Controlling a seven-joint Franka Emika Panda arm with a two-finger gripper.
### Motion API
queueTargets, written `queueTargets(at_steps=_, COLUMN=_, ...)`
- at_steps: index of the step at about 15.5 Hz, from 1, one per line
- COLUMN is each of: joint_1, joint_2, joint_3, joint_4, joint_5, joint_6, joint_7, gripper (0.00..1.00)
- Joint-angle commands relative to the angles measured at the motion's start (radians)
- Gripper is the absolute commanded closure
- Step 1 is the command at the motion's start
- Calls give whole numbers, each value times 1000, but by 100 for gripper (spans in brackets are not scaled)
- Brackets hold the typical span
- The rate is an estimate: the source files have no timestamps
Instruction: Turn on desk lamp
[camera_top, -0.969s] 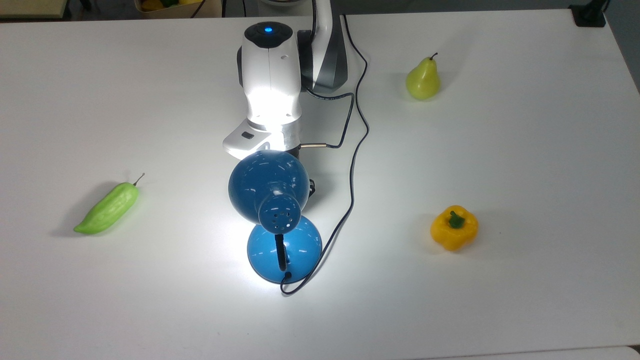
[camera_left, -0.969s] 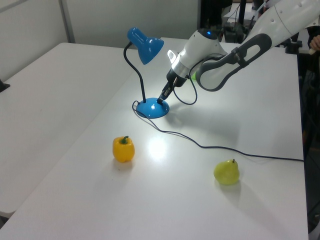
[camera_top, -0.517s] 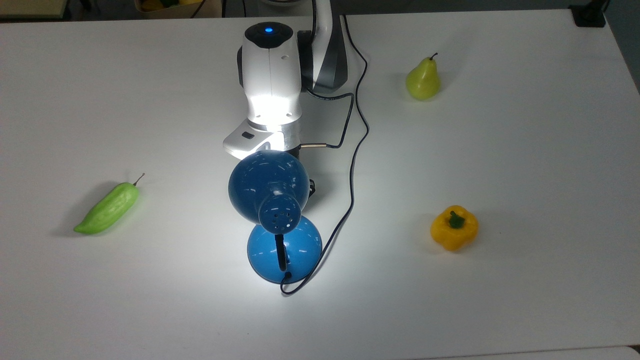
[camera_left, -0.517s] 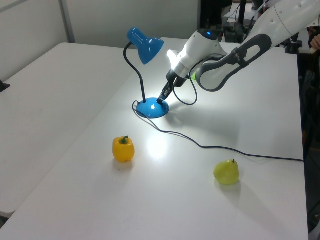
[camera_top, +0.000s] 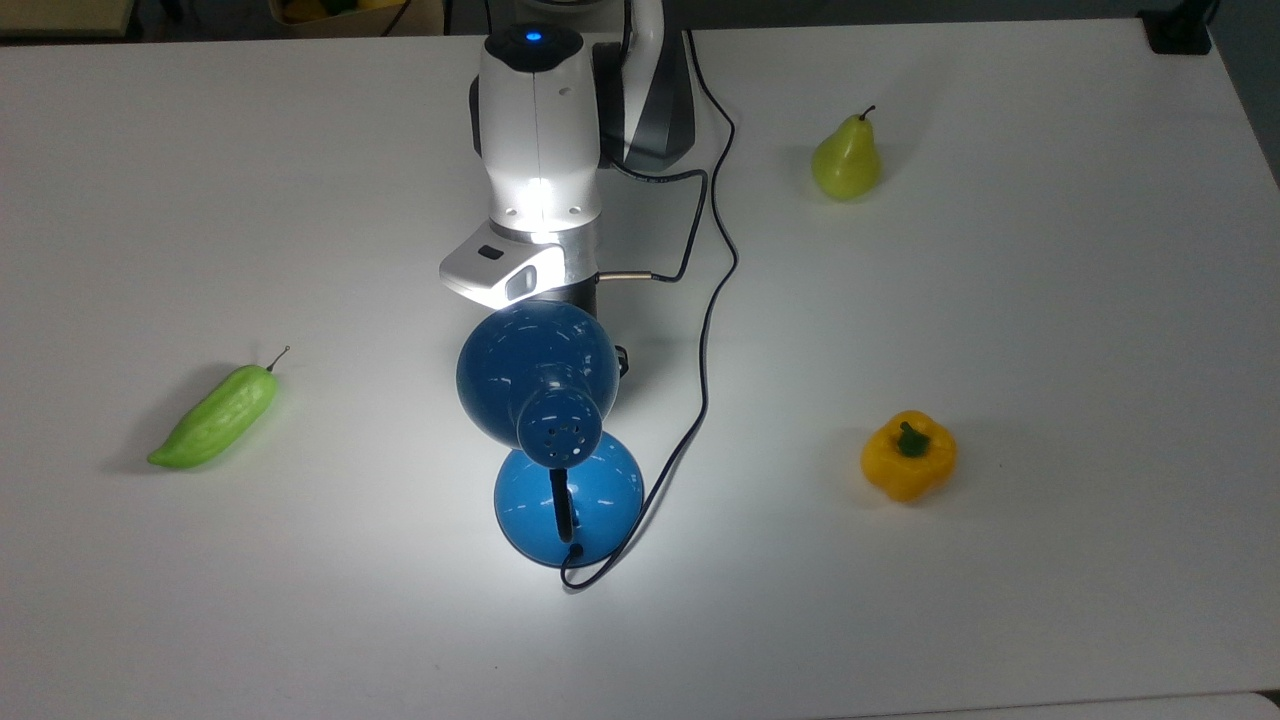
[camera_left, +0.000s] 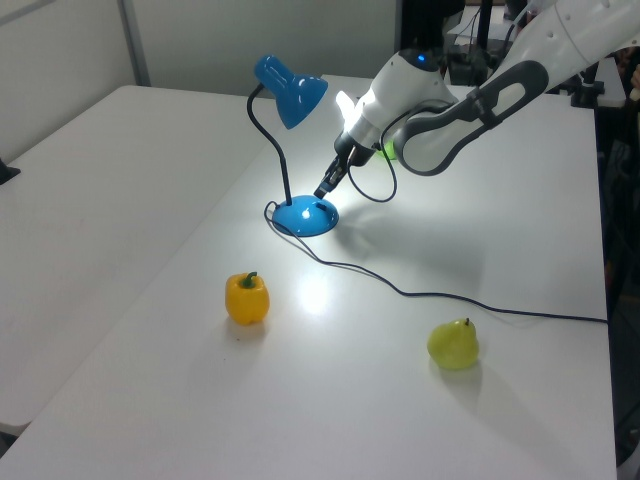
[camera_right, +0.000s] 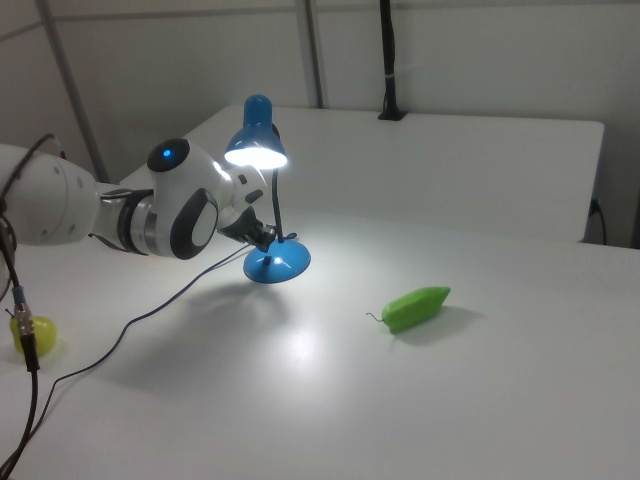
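Near the middle of the white table (camera_top: 1050, 300) stands the desk lamp (camera_top: 540, 385), its round blue base flat on the tabletop and its dome shade raised on a curved black neck. The bulb is lit: the right view shows a bright glow under the shade, and a pool of light falls on the table around the base. A thin black cord (camera_top: 712, 300) runs from the base toward the top view's upper edge.

The gripper (camera_left: 323, 189) hangs just above the rim of the base in the left view, apart from it by a small gap, with the arm (camera_left: 440, 100) slanting down from the left view's upper right. Its jaws are closed; it appears to hold nothing.

A green bitter gourd (camera_top: 215, 417) lies well apart at the top view's left. A yellow bell pepper (camera_top: 908, 455) sits at the top view's right, and a green pear (camera_top: 846, 160) stands at its upper right.
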Motion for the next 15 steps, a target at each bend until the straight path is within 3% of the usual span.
queueTargets(at_steps=1, joint_1=4, joint_2=-131, joint_3=-4, joint_4=-74, joint_5=-17, joint_6=-187, joint_7=16, gripper=100)
queueTargets(at_steps=4, joint_1=6, joint_2=-194, joint_3=-4, joint_4=-71, joint_5=-17, joint_6=-395, joint_7=11, gripper=95)
queueTargets(at_steps=7, joint_1=10, joint_2=-260, joint_3=-4, joint_4=-68, joint_5=-17, joint_6=-633, joint_7=15, gripper=68)
queueTargets(at_steps=10, joint_1=10, joint_2=-342, joint_3=-4, joint_4=-63, joint_5=-17, joint_6=-827, joint_7=22, gripper=31)
queueTargets(at_steps=13, joint_1=10, joint_2=-440, joint_3=-4, joint_4=-63, joint_5=-8, joint_6=-960, joint_7=25, gripper=6)
queueTargets(at_steps=15, joint_1=13, joint_2=-508, joint_3=-4, joint_4=-63, joint_5=-4, joint_6=-1051, joint_7=28, gripper=0)
